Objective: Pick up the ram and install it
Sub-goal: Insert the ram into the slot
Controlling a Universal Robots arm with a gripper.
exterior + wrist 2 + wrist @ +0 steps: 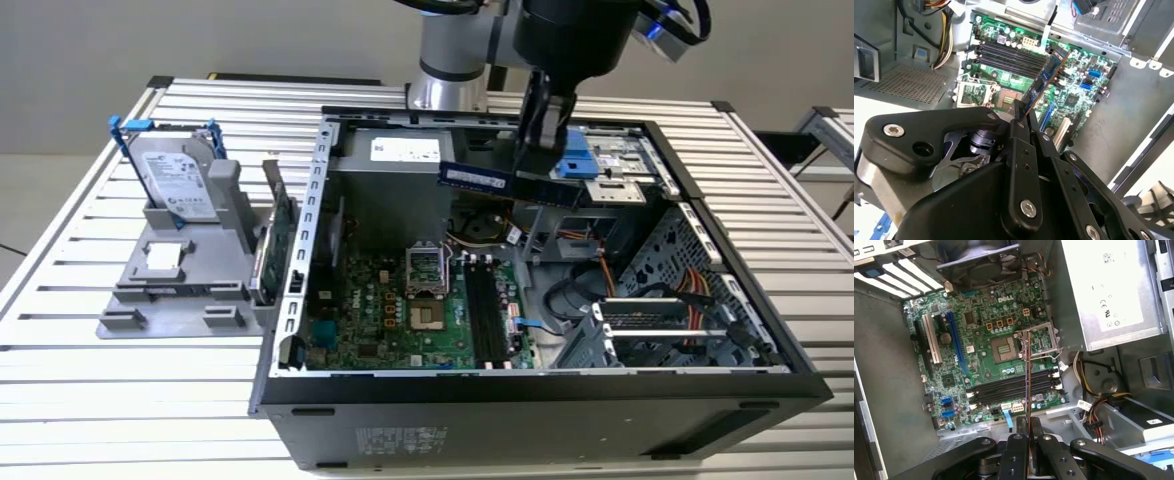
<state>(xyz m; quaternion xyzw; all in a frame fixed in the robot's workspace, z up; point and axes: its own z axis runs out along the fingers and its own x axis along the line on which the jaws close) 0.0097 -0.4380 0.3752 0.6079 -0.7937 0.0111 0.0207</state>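
Gripper (534, 172) clamped on the ram (478, 178), above the slots (487, 310); I'd say it wants lining up parallel, level.

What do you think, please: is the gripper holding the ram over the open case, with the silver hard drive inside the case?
Not quite: in the exterior view the hard drive stands in a grey holder outside the case, on that view's left. The gripper does hold the ram over the open case.
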